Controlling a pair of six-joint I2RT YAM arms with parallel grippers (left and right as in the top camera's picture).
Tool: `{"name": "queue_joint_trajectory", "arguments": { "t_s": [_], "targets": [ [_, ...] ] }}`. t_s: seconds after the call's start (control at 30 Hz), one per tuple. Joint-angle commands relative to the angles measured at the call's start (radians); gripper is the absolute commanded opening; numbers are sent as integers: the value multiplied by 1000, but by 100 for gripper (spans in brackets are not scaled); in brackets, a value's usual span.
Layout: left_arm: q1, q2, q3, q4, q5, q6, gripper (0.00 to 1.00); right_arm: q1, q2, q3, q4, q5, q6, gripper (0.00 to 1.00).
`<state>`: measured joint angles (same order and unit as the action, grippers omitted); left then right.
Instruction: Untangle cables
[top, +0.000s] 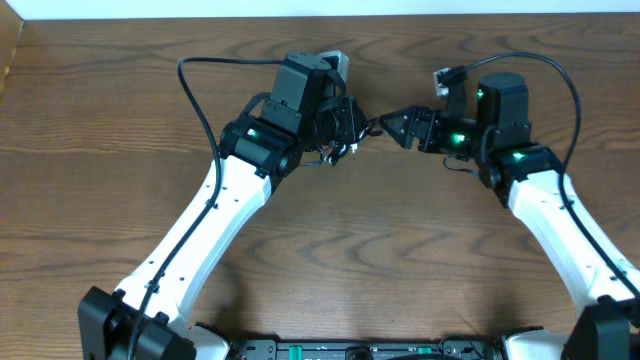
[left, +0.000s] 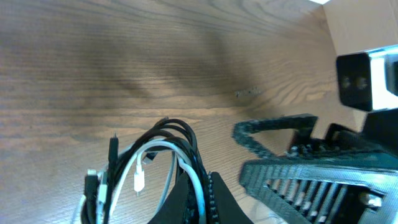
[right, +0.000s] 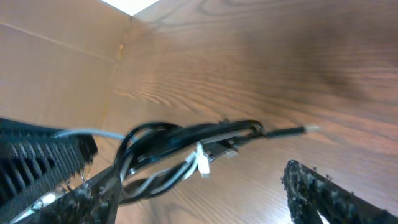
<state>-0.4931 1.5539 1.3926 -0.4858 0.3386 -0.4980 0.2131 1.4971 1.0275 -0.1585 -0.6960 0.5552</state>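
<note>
overhead: the left gripper (top: 336, 120) is closed on the cables (top: 340, 140), a black-and-white bundle; the right gripper (top: 388, 125) points at it from just beside. left wrist: loops (left: 155, 155) hang beyond the closed jaws, away from the right gripper. right wrist: jaws wide, holding nothing; the bundle's long axis runs across the gap ahead.

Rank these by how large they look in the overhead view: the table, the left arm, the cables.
Largest: table
Middle: left arm
Smallest: cables, a little bundle at that arm's tip
</note>
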Motion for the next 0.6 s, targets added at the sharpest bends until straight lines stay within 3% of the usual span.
{"name": "queue_joint_trajectory", "arguments": {
  "t_s": [0.0, 0.37, 0.57],
  "targets": [
    [-1, 1, 6, 14, 5, -121, 8, 29, 22, 18, 42, -53, 62, 80],
    [-1, 1, 6, 88, 5, -345, 7, 77, 31, 18, 64, -31, 96, 80],
    [-1, 1, 6, 99, 36, -373, 7, 110, 33, 18, 135, 22, 129, 79]
  ]
}}
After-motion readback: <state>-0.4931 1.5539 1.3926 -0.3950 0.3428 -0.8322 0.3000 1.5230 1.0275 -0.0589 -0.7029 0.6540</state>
